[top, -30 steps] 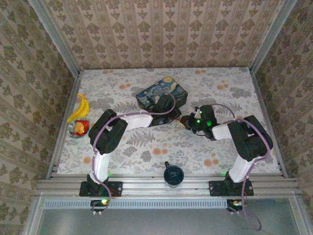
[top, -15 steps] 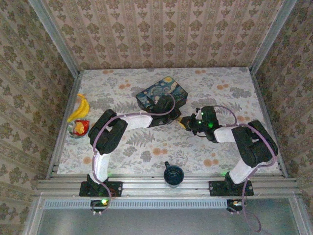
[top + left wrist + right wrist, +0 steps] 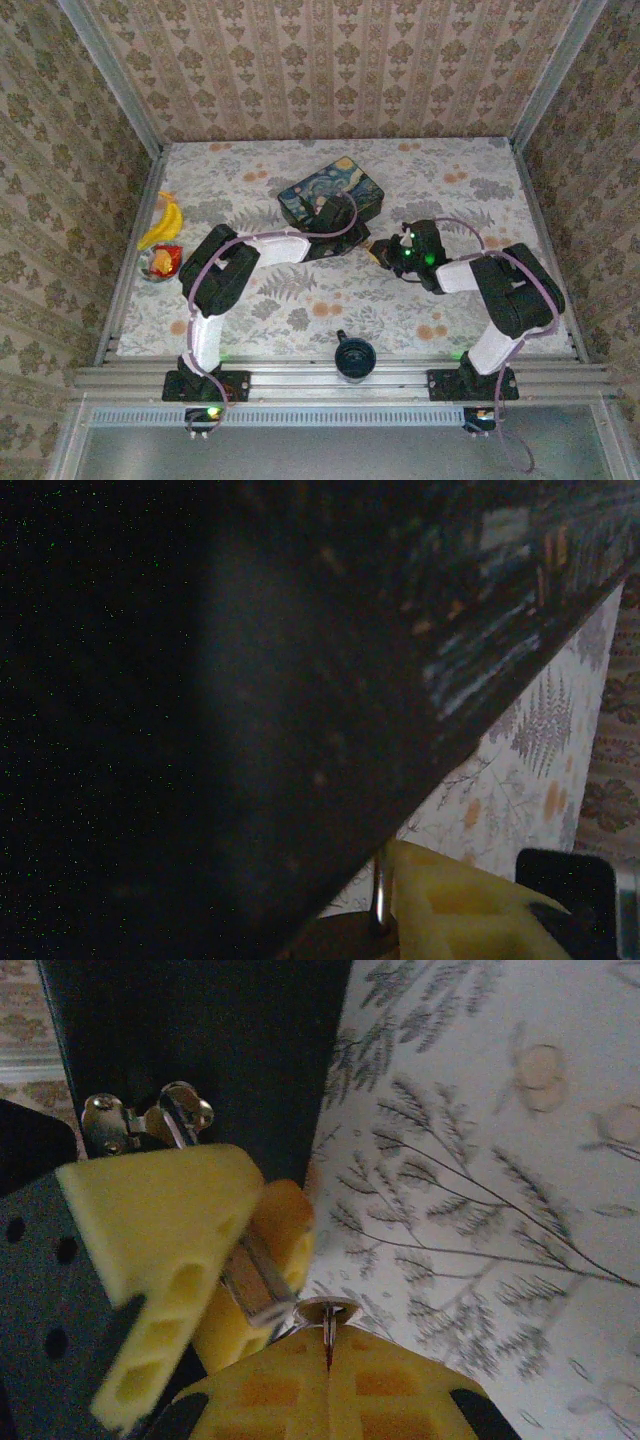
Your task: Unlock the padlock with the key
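One key point(image 3: 327, 1316) sits pinched edge-on in the clenched right gripper point(image 3: 328, 1360), meeting one small padlock point(image 3: 255, 1278) just ahead. The left gripper point(image 3: 240, 1245) grasps that padlock between two yellow pads, and it hangs from one dark blue box point(image 3: 200, 1030) beyond.

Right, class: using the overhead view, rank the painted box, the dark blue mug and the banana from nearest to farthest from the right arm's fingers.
Measured from the right arm's fingers:
1. painted box, just beyond them and slightly to the left.
2. dark blue mug, at the table's near edge, between the two arm bases.
3. banana, by the far left edge of the table.
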`<state>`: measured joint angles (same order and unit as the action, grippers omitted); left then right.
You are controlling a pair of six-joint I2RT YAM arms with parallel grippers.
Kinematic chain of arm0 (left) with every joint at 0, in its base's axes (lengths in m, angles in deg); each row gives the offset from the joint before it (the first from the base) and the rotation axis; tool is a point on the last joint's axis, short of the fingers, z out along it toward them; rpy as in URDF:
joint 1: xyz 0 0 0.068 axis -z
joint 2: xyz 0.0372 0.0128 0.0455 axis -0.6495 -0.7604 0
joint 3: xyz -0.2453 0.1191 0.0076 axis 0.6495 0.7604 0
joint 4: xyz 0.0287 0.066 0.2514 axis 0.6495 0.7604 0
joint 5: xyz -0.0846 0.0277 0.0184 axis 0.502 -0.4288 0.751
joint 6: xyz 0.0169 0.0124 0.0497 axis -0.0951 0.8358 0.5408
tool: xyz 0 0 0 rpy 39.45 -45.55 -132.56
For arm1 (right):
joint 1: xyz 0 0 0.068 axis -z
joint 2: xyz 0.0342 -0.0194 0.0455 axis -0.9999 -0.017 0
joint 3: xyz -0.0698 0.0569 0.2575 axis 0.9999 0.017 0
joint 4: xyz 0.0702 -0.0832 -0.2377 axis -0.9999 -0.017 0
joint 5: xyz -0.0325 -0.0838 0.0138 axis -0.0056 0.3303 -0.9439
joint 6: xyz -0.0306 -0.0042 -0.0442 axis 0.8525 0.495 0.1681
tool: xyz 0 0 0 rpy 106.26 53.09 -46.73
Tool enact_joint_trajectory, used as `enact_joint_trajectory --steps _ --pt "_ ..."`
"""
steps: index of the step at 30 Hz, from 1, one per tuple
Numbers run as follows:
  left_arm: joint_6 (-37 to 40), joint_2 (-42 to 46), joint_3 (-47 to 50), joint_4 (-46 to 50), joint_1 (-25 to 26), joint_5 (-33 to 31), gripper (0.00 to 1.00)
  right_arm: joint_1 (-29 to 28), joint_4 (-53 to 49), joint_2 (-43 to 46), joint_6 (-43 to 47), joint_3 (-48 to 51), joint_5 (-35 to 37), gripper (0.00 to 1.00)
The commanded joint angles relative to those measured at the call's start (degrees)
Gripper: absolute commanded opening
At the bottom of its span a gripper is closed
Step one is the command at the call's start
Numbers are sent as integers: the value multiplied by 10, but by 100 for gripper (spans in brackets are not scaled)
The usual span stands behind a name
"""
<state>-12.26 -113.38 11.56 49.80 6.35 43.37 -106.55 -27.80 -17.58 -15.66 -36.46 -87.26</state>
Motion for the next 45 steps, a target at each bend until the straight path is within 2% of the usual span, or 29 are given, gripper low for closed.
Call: enact_joint_trajectory --steps 1,5,10,12,15,22,25,27,30,32,35,38,42,45 --pt "-13 15 5 -13 1 5 0 -3 -12 42 -4 22 46 0" --pt "-4 21 6 -8 0 -3 0 -3 -131 76 24 -2 64 0" --pt "18 36 9 6 -4 -21 0 -6 -368 107 94 -59 126 3" --pt "22 35 10 10 -5 -24 0 -5 -411 112 105 -65 143 3" --pt "34 28 -2 39 -5 -24 0 -6 -440 112 113 -64 154 3" --pt "39 -8 -23 77 -4 -7 0 -6 -426 112 115 -61 129 2" --pt "41 -24 -29 81 1 -3 14 -6 -435 111 121 -72 127 1" --pt "42 -32 -33 88 2 -3 16 -6 -438 114 123 -75 126 2" --pt "42 -37 -34 93 2 -5 26 -5 -442 121 125 -79 128 1" --pt "42 -38 -34 95 2 -4 45 -5 -444 129 128 -81 129 1" --pt "45 -30 -29 96 0 2 62 -3 -449 141 134 -84 127 1" --pt "57 -10 -21 88 -3 1 67 -1 -452 148 137 -88 117 1" --pt "78 38 0 60 -7 -3 78 4 -451 171 138 -92 100 1" --pt "103 82 17 46 -13 -2 79 6 -446 185 139 -97 86 1"
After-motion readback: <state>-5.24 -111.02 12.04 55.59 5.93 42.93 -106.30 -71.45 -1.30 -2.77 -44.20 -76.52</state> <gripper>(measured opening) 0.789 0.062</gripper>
